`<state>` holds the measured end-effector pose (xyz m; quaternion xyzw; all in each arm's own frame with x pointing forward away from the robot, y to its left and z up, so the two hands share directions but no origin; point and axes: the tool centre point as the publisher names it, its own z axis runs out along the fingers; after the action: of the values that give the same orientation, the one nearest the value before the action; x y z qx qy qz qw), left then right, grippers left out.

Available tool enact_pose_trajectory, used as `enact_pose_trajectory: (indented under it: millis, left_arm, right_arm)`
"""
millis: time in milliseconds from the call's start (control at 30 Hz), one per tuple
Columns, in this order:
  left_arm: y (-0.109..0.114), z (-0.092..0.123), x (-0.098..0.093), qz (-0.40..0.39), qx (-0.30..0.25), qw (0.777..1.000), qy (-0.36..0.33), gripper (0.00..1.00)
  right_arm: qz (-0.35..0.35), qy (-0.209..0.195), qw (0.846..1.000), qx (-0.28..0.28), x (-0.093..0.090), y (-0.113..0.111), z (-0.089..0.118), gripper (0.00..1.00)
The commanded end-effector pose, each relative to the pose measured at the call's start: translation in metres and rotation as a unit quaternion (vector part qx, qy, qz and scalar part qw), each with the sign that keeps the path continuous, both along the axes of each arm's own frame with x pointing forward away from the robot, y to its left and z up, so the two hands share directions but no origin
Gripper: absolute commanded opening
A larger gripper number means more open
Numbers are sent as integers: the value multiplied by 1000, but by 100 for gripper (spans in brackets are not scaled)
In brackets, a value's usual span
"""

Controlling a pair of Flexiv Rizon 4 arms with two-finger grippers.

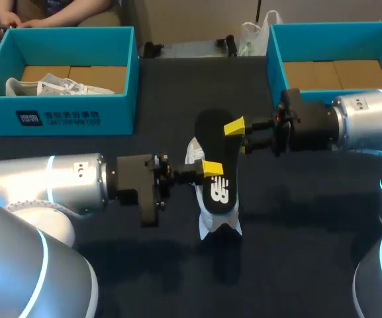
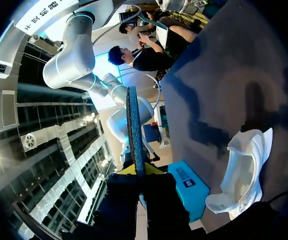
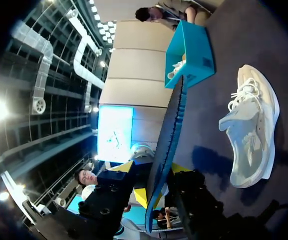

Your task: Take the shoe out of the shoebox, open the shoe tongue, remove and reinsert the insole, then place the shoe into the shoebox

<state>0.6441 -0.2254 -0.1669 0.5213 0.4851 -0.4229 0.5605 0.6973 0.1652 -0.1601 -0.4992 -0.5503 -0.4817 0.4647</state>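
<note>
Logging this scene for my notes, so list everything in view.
left shoebox: 1, teal, far left of the table
right shoebox: 1, teal, far right, brown floor showing
boxed shoe: 1, white-grey, lying in the left shoebox
shoe: 1, white, mid-table, beneath the insole
insole: 1, black, held above the shoe
table: 1, dark cover
left tool: 1, yellow tips, shut on the insole's near end
right tool: 1, yellow tips, shut on the insole's far end
</note>
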Motion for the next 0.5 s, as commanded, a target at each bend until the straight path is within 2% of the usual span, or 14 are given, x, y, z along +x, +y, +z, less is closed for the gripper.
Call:
enact_pose_trajectory:
  millis: [33, 67, 133, 333, 367, 433, 467, 500]
  left_arm:
    - [-12, -1, 3, 1, 1, 1000, -3, 0]
    - [-12, -1, 3, 0, 1, 1000, -3, 0]
    - [-13, -2, 3, -1, 2, 1000, -4, 0]
    - [-13, -2, 0, -3, 0, 1000, 5, 0]
    - [-12, -1, -1, -4, 0, 1000, 5, 4]
    - [-8, 0, -2, -16, 4, 1000, 12, 83]
    - [-6, 0, -2, -17, 4, 1000, 13, 100]
    - [-3, 1, -3, -27, 8, 999, 20, 100]
  right_arm:
    - [-2, -1, 1000, 2, -1, 2, -2, 27]
    - [-2, -1, 1000, 2, -1, 2, -2, 23]
    - [-3, -1, 1000, 3, -1, 2, -2, 2]
    - [-6, 0, 1000, 3, -3, 0, -5, 0]
    - [-7, 0, 1000, 3, -3, 0, -6, 0]
    - [-8, 1, 1000, 4, -2, 0, -7, 0]
    - [-8, 1, 1000, 4, -2, -1, -8, 0]
    - [-9, 1, 1000, 4, -2, -1, -9, 0]
